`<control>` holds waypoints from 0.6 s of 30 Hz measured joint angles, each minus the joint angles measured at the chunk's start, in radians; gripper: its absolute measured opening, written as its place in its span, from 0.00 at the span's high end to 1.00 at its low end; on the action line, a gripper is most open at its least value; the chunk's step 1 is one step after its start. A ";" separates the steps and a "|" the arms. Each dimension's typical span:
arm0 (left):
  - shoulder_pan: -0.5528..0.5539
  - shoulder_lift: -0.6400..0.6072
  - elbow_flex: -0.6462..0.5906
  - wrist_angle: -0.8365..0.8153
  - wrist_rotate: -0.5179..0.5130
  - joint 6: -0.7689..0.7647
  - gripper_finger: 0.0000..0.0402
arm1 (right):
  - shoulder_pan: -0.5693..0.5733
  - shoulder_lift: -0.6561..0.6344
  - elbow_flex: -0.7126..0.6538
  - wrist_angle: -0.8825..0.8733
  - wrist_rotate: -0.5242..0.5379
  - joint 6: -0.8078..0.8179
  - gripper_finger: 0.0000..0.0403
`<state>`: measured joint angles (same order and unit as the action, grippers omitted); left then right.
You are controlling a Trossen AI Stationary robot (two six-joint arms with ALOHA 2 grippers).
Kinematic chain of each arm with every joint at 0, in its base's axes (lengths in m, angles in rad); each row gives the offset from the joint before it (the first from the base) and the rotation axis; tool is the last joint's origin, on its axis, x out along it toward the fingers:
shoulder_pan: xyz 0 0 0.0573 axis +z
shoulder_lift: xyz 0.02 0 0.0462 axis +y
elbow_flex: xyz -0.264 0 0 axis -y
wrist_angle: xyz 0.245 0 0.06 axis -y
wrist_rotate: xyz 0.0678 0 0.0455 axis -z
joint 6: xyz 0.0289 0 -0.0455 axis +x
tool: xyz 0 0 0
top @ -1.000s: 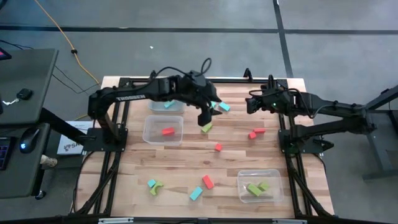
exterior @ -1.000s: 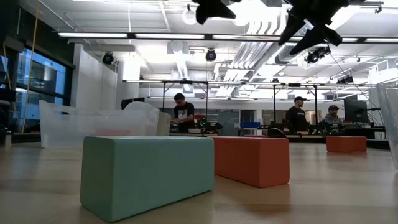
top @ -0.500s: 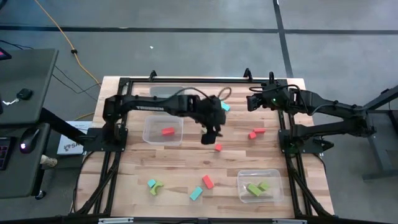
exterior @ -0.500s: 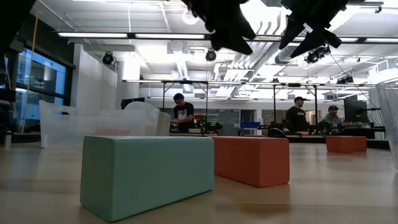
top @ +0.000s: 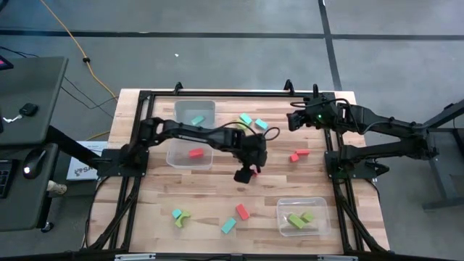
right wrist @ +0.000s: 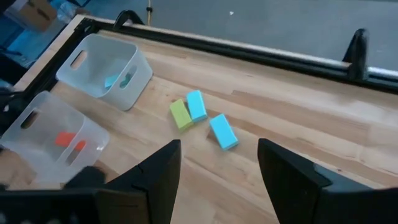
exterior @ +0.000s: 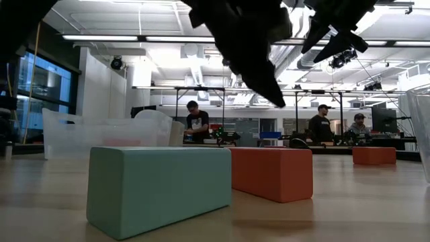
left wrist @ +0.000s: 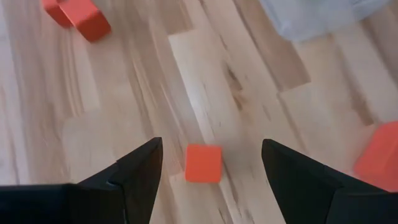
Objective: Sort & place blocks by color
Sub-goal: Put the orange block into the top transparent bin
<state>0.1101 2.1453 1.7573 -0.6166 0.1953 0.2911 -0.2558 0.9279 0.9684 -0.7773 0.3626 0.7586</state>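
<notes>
My left gripper (top: pixel 246 174) stands open low over the table's middle. A small red cube (left wrist: pixel 203 163) lies on the wood between and below its fingers, untouched; the high view shows that red cube (top: pixel 255 171) too. My right gripper (top: pixel 293 120) hangs open above the far right, holding nothing. Below it lie two cyan blocks (right wrist: pixel 196 104) (right wrist: pixel 222 132) and a green block (right wrist: pixel 180 114). Two red blocks (top: pixel 298 154) lie right of the cube. Near the front edge lie cyan blocks (top: pixel 228 225), a red block (top: pixel 242 212) and a green arch (top: pixel 183 217).
Three clear bins stand on the table: one at the far left with a cyan block (top: pixel 196 112), one beside it with a red block (top: pixel 191 153), and one at the near right with green blocks (top: pixel 301 217). People stand in the room beyond the table.
My left gripper has swung from the far side by the cyan blocks toward the near edge and slightly right. It has sunk low over the small red cube and stayed open. The blocks have not moved.
</notes>
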 joint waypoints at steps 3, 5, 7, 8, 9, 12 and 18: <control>-0.001 0.018 0.000 0.003 -0.028 -0.001 0.37 | 0.000 0.000 0.000 0.000 -0.005 0.000 0.49; -0.001 0.020 0.000 0.002 -0.049 -0.001 0.37 | 0.000 0.000 0.000 0.000 -0.004 0.000 0.49; -0.001 0.020 0.000 0.005 -0.054 0.000 0.37 | 0.000 0.000 0.000 0.000 -0.004 0.000 0.49; -0.001 0.020 0.000 0.007 -0.055 0.000 0.37 | 0.000 0.000 0.000 0.000 -0.004 0.000 0.49; -0.001 0.020 0.000 0.007 -0.055 0.000 0.37 | 0.001 0.000 0.000 0.000 -0.005 0.000 0.49; -0.001 0.020 0.000 0.008 -0.055 0.000 0.37 | 0.001 0.000 0.000 0.000 -0.004 0.000 0.49; -0.005 0.052 -0.002 -0.003 -0.054 -0.017 0.37 | 0.001 0.000 0.000 0.000 -0.004 0.000 0.49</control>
<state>0.1053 2.1970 1.7557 -0.6196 0.1416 0.2737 -0.2550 0.9279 0.9684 -0.7776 0.3588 0.7582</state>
